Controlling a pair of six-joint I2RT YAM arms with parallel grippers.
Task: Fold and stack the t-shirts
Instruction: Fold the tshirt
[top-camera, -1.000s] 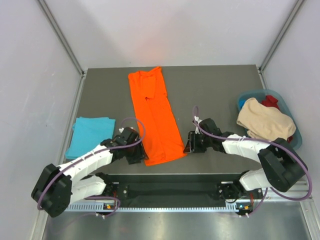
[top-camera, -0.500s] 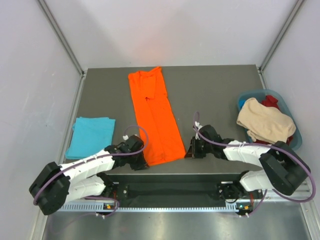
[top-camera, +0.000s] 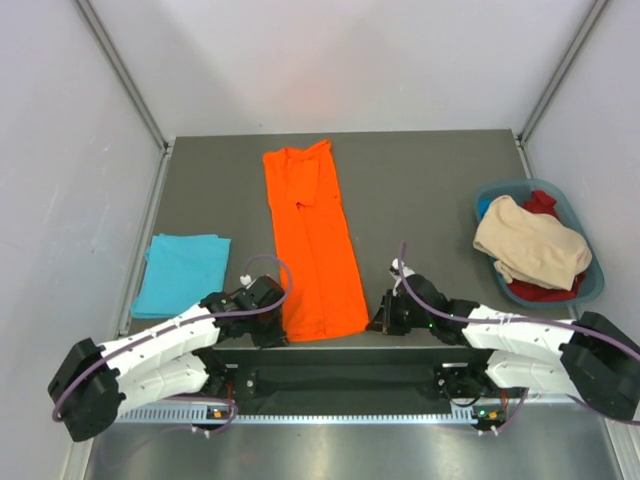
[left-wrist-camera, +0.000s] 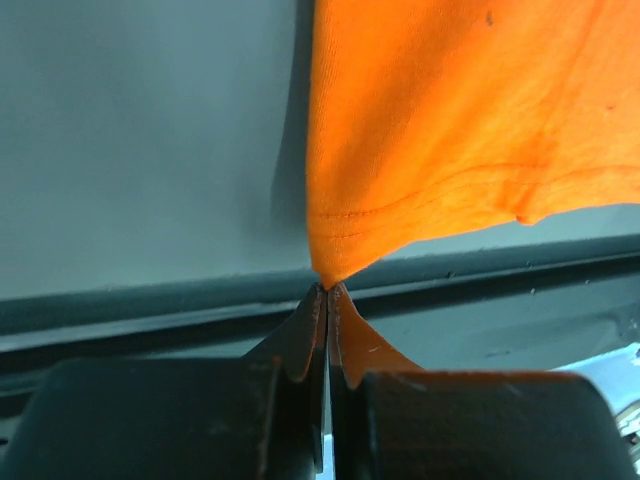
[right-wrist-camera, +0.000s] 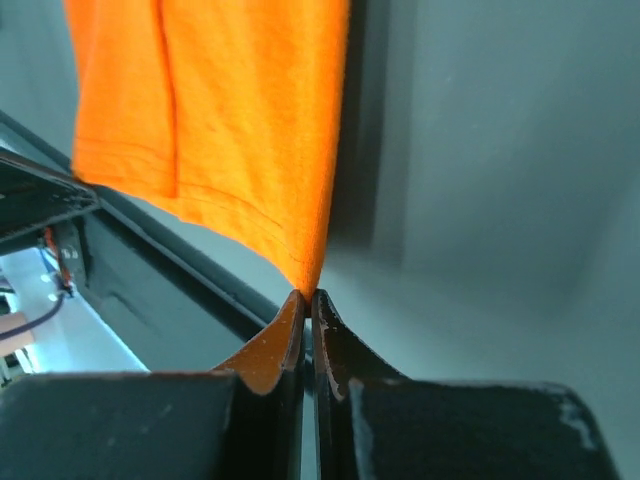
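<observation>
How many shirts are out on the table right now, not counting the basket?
2. The orange shirt lies down the middle of the table; the turquoise shirt sits folded near its left edge. More clothes fill the basket on the right, some possibly hidden.

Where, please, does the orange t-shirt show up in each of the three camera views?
Top external: the orange t-shirt lies lengthwise at centre.
Left wrist: upper right, corner pinched by the left pincer.
Right wrist: upper left, corner pinched by the right pincer.
Shared landmark: its near hem.

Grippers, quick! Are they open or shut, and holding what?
Left gripper: shut, pinching a near corner of the orange t-shirt.
Right gripper: shut, pinching its other near corner.
</observation>
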